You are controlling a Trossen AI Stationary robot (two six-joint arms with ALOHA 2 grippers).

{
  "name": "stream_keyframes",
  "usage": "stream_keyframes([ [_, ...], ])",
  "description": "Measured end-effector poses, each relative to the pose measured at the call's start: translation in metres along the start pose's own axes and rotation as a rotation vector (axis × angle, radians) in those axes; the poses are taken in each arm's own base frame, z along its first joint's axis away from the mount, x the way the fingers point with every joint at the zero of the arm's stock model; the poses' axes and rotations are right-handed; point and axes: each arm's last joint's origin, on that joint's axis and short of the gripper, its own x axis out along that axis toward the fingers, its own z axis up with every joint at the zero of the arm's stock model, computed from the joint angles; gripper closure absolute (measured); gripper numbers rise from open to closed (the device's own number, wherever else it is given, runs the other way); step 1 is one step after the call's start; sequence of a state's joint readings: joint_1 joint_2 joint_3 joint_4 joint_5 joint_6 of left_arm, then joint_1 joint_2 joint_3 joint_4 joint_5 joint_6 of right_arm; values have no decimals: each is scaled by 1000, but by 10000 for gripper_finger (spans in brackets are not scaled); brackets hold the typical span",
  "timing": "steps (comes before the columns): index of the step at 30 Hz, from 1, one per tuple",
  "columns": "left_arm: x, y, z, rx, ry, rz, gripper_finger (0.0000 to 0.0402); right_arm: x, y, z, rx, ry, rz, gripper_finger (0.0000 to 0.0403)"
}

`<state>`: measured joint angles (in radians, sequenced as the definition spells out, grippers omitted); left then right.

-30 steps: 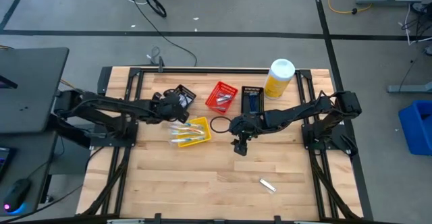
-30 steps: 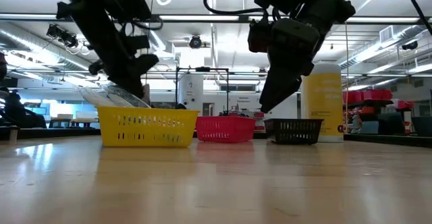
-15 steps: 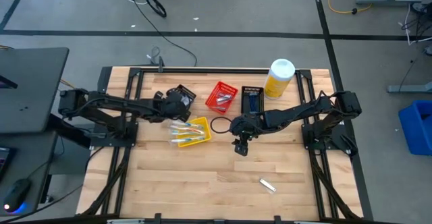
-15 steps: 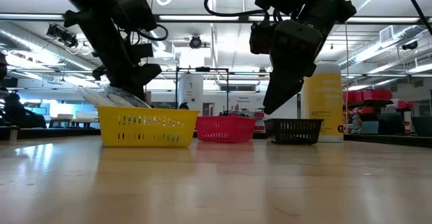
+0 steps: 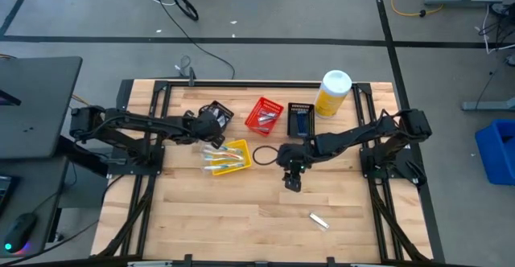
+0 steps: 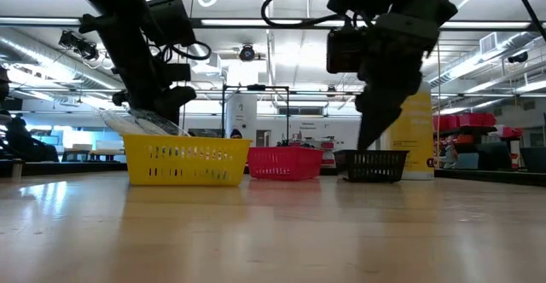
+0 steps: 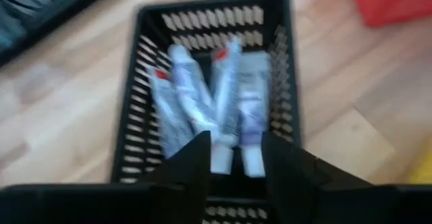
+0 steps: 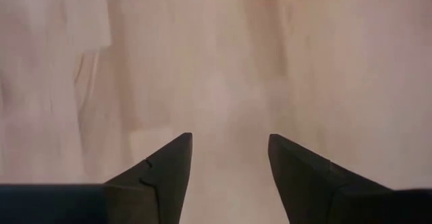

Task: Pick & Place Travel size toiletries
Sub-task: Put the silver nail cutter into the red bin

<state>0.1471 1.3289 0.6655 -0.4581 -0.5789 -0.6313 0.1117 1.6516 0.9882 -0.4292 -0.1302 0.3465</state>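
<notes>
My left gripper [image 5: 209, 122] hangs open over a small black basket [image 5: 219, 110] at the far left. Several white tubes with red and blue marks [image 7: 202, 96] lie in that basket, under the open fingers. My right gripper [image 5: 292, 180] hangs open above bare wood near the table's middle, its fingers pointing down with nothing between them [image 8: 229, 156]. One white tube [image 5: 319, 219] lies flat on the table, nearer the front edge and to the right of my right gripper. Toothbrushes [image 5: 217, 161] lie in the yellow basket [image 5: 244, 156].
A red basket [image 5: 264, 114] and a second black basket [image 5: 300, 120] holding dark blue items stand at the back. A big yellow bottle with a white cap [image 5: 332, 92] stands behind them on the right. A black cable loops out from my right arm.
My right gripper has moved a little toward the table's right and near edges, closer to the lone white tube, still pointing down.
</notes>
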Motion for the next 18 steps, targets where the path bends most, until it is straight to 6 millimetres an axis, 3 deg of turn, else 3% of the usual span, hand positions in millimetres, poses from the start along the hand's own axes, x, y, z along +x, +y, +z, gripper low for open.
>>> stream_keyframes([
  [4, -2, -3, -1, 5, 25, -57, 234, 1, 9, -10, 39, 76, 0, 203],
  [9, -5, -4, 0, 23, -23, -8, 227, 2, 23, -26, 124, 182, -15, 204],
  [14, -19, -4, 16, 36, -103, -10, 235, -1, 44, -57, 236, 367, -97, 208],
  [18, -35, -3, 32, 19, -171, -40, 236, -3, 73, -82, 297, 449, -118, 208],
])
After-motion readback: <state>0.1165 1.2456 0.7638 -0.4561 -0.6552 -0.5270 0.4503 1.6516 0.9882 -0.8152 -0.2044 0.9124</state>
